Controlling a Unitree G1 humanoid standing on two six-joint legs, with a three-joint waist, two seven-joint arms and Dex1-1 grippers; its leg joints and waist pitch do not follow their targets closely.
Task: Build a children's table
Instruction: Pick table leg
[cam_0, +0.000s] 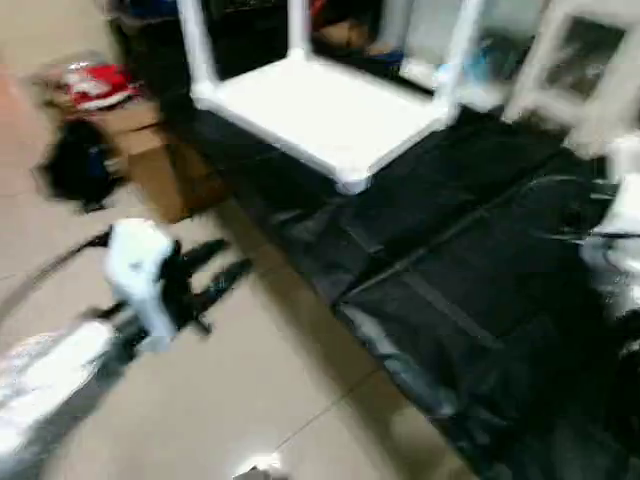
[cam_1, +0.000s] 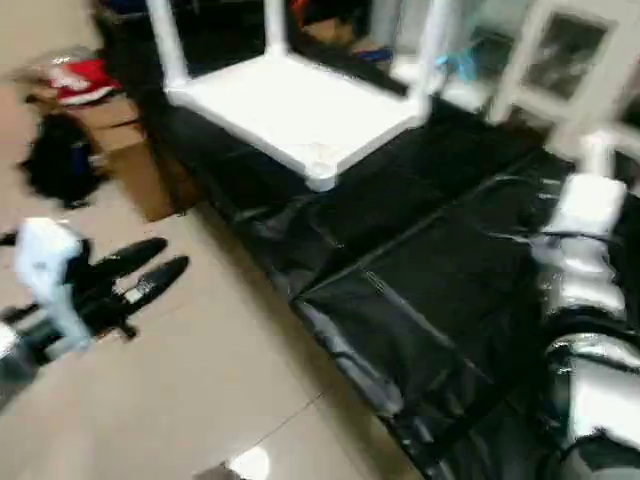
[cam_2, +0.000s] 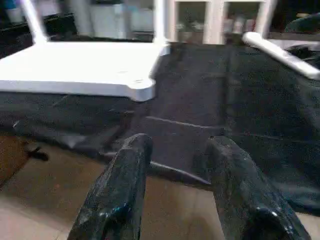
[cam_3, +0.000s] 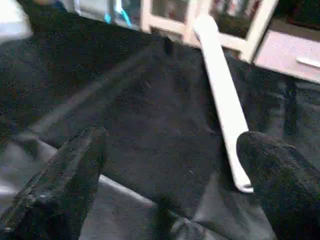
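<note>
The children's table lies upside down on a black sheet (cam_0: 450, 250), its white tabletop (cam_0: 320, 110) down. Three white legs (cam_0: 195, 40) stand up from its corners, and the round socket (cam_2: 138, 83) of the nearest corner is empty. A loose white leg (cam_3: 222, 95) lies on the sheet to the right. My left gripper (cam_0: 215, 280) hovers over the tiled floor, to the left of the sheet, open and empty. My right gripper (cam_3: 172, 135) is wide open above the sheet. The loose leg's end lies just beyond one of its fingers (cam_3: 280, 175), untouched.
Cardboard boxes (cam_0: 150, 150), a red item (cam_0: 95, 85) and a black bag (cam_0: 75, 165) sit on the floor at the back left. A white glass-door cabinet (cam_1: 565, 50) stands behind the sheet at the right. Beige tiled floor (cam_0: 230, 400) spreads in front.
</note>
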